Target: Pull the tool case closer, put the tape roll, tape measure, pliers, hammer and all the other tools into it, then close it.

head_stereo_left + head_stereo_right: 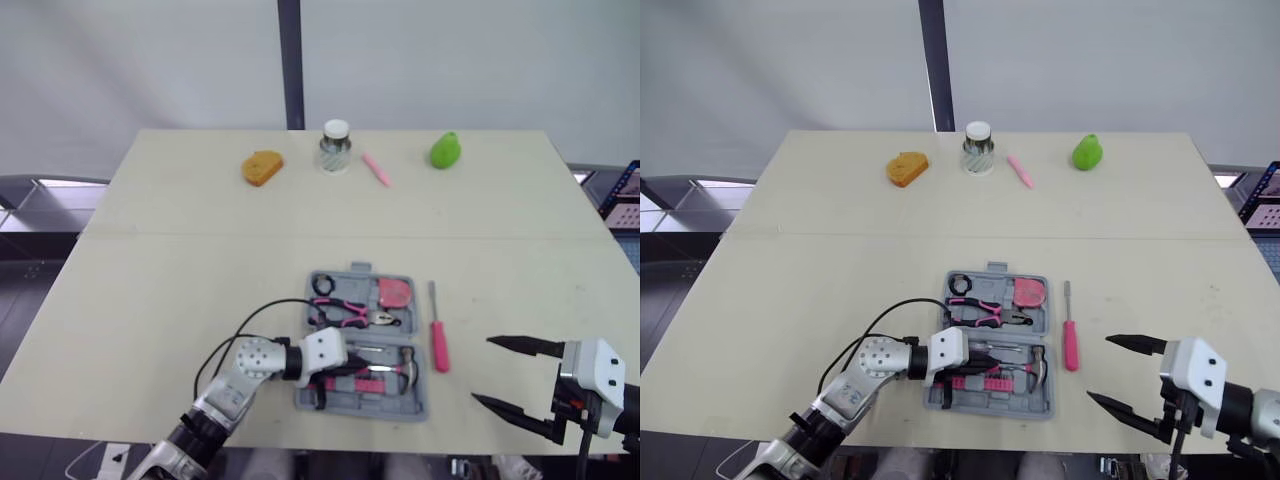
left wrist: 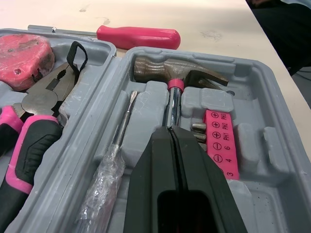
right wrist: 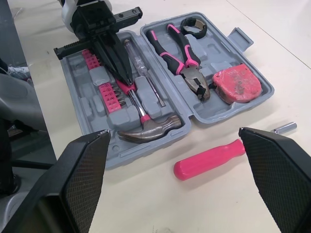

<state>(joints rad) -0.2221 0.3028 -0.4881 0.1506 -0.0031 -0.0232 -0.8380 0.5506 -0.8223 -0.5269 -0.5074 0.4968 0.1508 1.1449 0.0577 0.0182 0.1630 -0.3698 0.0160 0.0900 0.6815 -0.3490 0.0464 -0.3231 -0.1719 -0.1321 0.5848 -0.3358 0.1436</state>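
L hand (image 3: 127, 77) closed over hammer (image 2: 175, 73) in case (image 2: 272, 160), R hand (image 1: 483, 370) open by screwdriver (image 1: 439, 345)

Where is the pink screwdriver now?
In the eye views, the pink screwdriver lies on the table just right of the open tool case, between it and the right gripper.

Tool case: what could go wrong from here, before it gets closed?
1. The pink screwdriver lies on the table outside the tool case; closing now would leave it out.
2. The left pincer, shut, sits over the hammer inside the case; folding it shut could trap the pincer.
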